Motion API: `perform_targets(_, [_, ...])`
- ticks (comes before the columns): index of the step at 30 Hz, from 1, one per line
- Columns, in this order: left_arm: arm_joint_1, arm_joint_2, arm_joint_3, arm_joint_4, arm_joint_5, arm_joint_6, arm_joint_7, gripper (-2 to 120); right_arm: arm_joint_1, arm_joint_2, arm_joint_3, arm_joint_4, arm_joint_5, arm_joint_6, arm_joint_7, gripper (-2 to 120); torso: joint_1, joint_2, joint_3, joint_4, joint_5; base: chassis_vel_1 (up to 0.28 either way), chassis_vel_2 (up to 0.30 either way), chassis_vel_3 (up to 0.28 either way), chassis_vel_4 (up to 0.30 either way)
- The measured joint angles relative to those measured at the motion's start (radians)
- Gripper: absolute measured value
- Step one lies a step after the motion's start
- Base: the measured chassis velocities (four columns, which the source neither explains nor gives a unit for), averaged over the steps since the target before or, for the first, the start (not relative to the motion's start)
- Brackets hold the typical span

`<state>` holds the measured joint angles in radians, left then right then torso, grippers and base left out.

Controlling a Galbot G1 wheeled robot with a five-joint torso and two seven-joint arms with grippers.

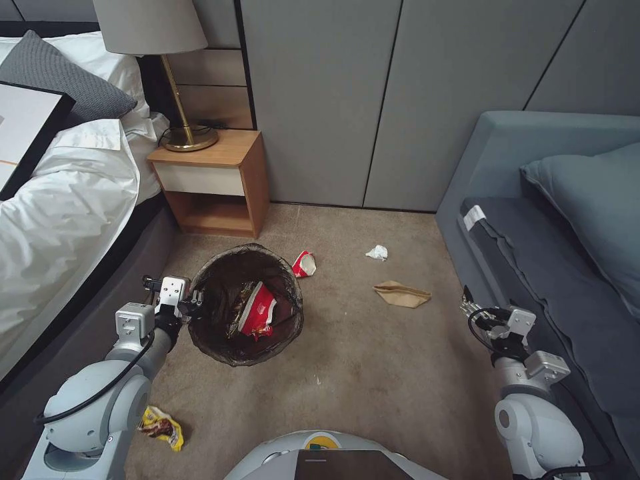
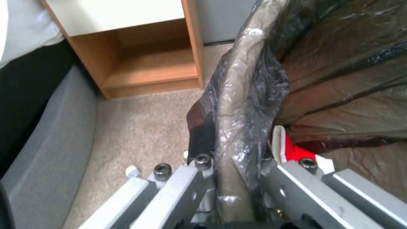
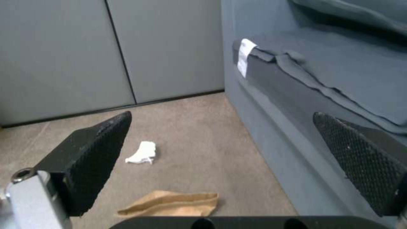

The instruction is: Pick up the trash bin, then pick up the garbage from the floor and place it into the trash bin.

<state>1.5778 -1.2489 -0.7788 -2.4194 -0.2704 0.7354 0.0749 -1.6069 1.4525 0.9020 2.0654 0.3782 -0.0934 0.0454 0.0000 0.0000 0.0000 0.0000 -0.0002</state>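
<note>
Beige carpet, the floor [image 1: 373,373], spreads between a white-sheeted bed [image 1: 60,193] on the left gripper's outer side and a grey-blue sofa [image 1: 553,220] just beside the right gripper. Next in size, the trash bin [image 1: 245,307] hangs at the left gripper [image 1: 193,305], its bagged rim pinched between closed jaws; the wrist view shows the dark film [image 2: 246,105] bunched between the fingers [image 2: 182,184]. It looks light, a thin plastic shell, stiff enough at the rim to carry, though the bag is slick and may slide, so the rim edge seems the sound place to grip. A red-and-white wrapper [image 1: 261,313] already lies inside.

Ahead of the right gripper [image 3: 220,159], whose jaws stand wide and empty, lie a flat brown paper bag [image 3: 174,203] and, farther on, a white tissue wad [image 3: 142,152]. Both seem soft and weightless, best pinched at a raised fold. A crumpled red wrapper [image 1: 304,264] sits just beyond the bin, and a yellow snack wrapper [image 1: 161,427] lies behind the left gripper.
</note>
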Motion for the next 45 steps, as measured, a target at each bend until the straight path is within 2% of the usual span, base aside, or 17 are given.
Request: perform_targets(45, [-0.017, -0.004, 0.0, 0.018, -0.002, 0.0, -0.002, 0, 0.015, -0.002, -0.001, -0.023, -0.007, 0.006, -0.004, 100, 0.0, 0.0, 0.0, 0.0, 0.0001, -0.126, 0.131, 0.129, -0.127])
